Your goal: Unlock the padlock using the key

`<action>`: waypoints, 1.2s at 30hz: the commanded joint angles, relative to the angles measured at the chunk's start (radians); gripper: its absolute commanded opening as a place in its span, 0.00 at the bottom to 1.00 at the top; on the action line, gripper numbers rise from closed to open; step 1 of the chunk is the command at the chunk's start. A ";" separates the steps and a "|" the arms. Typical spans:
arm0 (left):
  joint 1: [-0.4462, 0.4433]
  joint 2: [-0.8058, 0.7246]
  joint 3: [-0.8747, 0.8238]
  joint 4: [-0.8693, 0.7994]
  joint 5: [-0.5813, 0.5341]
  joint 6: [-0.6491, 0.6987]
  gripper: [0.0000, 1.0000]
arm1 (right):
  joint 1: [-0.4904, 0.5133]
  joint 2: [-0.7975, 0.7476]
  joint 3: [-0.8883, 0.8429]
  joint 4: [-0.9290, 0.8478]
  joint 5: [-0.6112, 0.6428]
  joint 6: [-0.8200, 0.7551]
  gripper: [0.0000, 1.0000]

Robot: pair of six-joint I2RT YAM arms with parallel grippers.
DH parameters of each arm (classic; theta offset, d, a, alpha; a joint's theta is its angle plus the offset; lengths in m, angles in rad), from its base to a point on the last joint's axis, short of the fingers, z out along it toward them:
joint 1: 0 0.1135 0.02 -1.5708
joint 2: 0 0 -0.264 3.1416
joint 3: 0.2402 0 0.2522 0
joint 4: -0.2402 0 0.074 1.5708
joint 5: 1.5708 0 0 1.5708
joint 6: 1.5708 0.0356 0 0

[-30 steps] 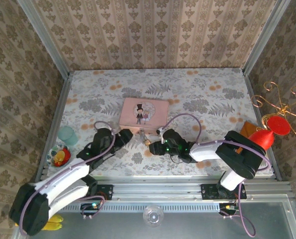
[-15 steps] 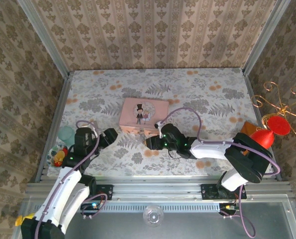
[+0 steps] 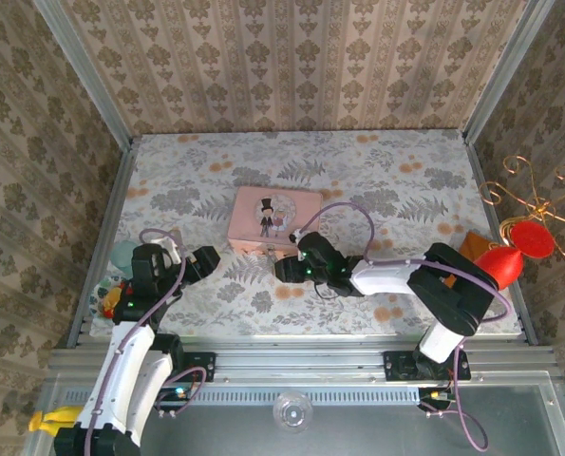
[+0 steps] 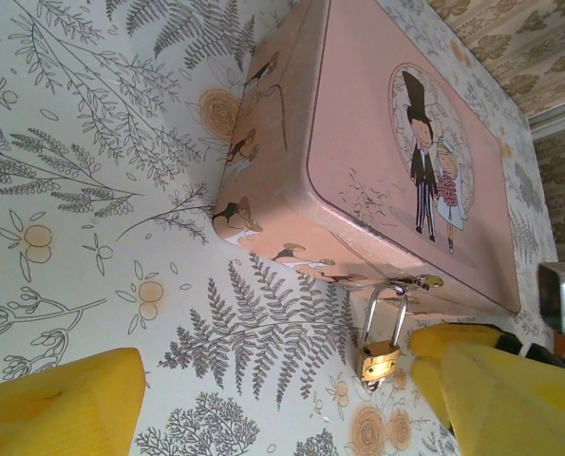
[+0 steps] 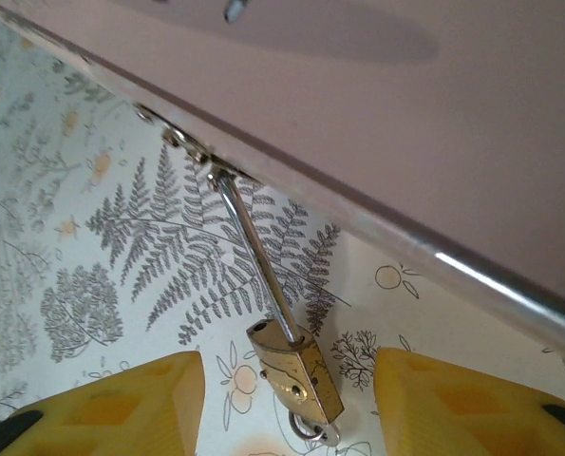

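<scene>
Right wrist: the padlock (image 5: 296,378) hangs shackled to the pink tin (image 5: 405,114), straddled by the released right tool (image 5: 287,404); the left tool (image 4: 277,399) gapes empty (unlocking apparently not yet done).

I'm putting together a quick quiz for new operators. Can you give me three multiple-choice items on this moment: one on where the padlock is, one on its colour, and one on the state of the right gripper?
1. Where on the pink tin is the padlock?
A. On top of its lid.
B. Hooked on the clasp at its side.
C. Propped on a corner.

2. What colour is the padlock's body?
A. Red.
B. Black.
C. Brass-gold.

3. How do the jaws of the right gripper stand?
A. Apart, one either side of the padlock.
B. Shut on the padlock.
C. Shut on nothing.

Answers:
1 B: the left wrist view shows its shackle through the clasp.
2 C: both wrist views show a golden body.
3 A: the right wrist view shows a gap on each side of the padlock.
</scene>
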 commanded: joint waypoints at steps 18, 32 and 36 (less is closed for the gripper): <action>0.058 0.159 0.032 0.005 0.081 0.003 0.80 | 0.023 0.096 0.071 -0.047 -0.024 -0.009 0.24; -0.025 0.503 0.243 0.101 -0.026 0.061 0.79 | 0.050 0.021 0.094 -0.135 0.130 -0.025 0.05; -0.043 0.621 0.311 0.143 -0.001 0.078 0.80 | 0.058 -0.003 0.092 -0.147 0.201 0.031 0.04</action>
